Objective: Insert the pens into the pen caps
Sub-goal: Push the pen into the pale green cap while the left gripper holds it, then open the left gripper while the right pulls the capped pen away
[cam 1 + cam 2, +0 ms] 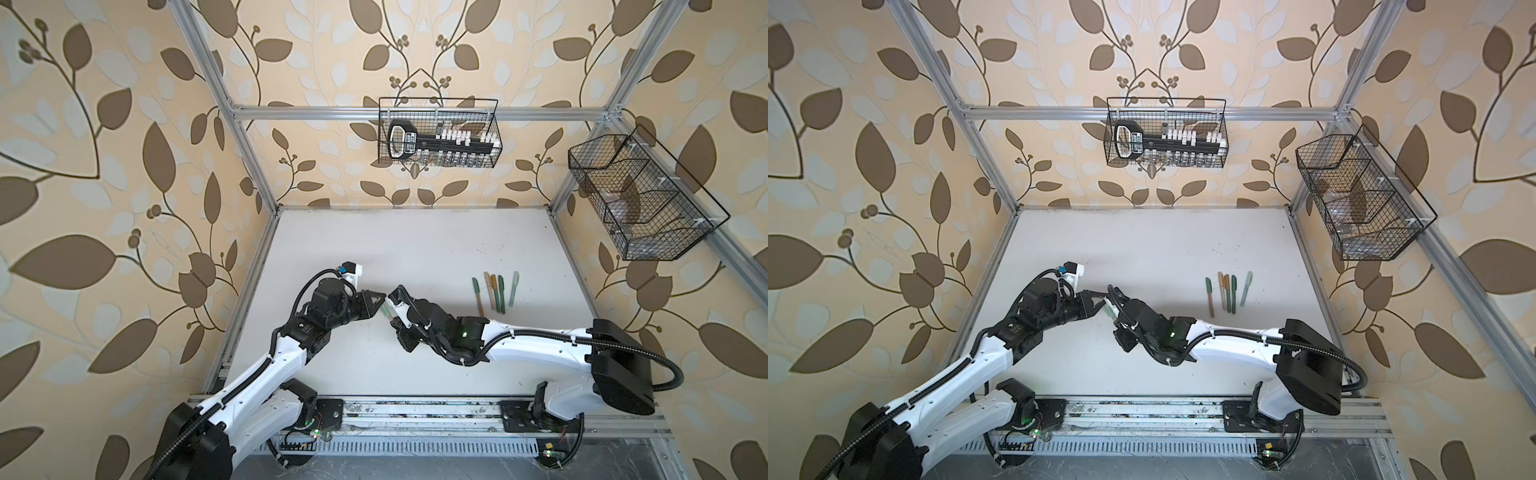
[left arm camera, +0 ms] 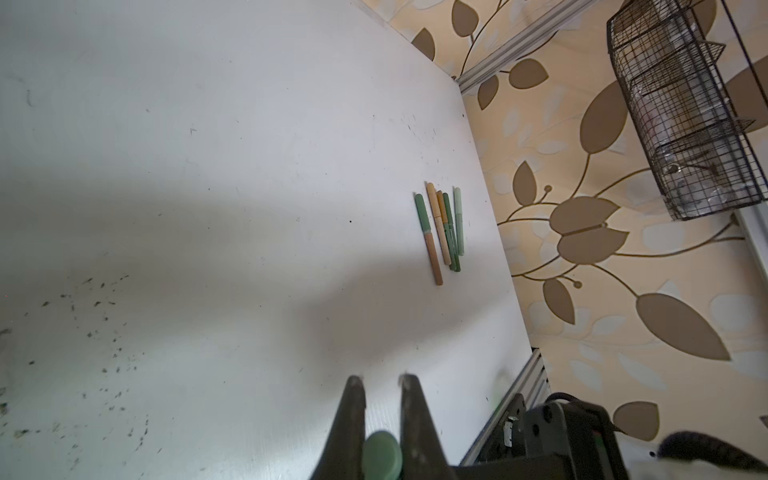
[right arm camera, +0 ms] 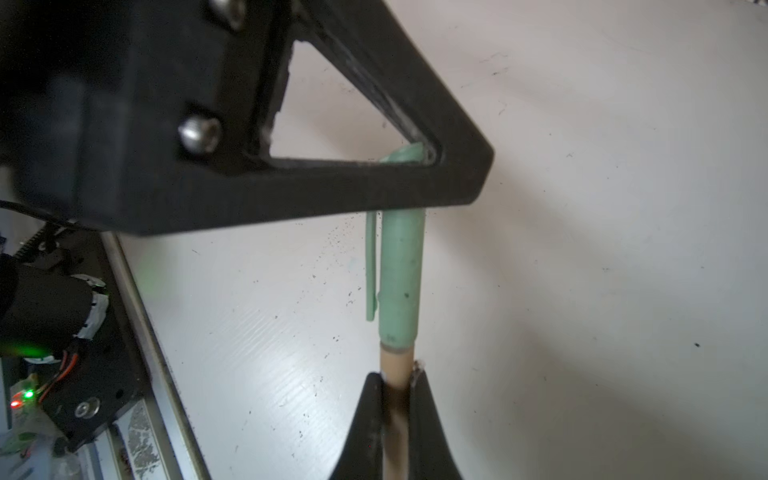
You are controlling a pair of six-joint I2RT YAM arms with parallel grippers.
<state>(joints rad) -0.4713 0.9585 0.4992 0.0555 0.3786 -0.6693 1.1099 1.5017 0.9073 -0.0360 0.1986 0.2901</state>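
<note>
Mint-green plastic cap (image 3: 401, 274), clamped in the left gripper (image 2: 383, 380), sleeves the tip of a slim tan pen (image 3: 395, 360) pinched by the right gripper (image 3: 397, 376) facing it; the pair looks almost seated, so a short straight push, then release, seems next.

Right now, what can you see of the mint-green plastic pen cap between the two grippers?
Matte mint-green plastic cap, a slim clip along one side, a few dark specks on it. Its rounded closed end is pinched in the left gripper; the tan pen barrel, held by the right gripper, sits in its open end.
</note>
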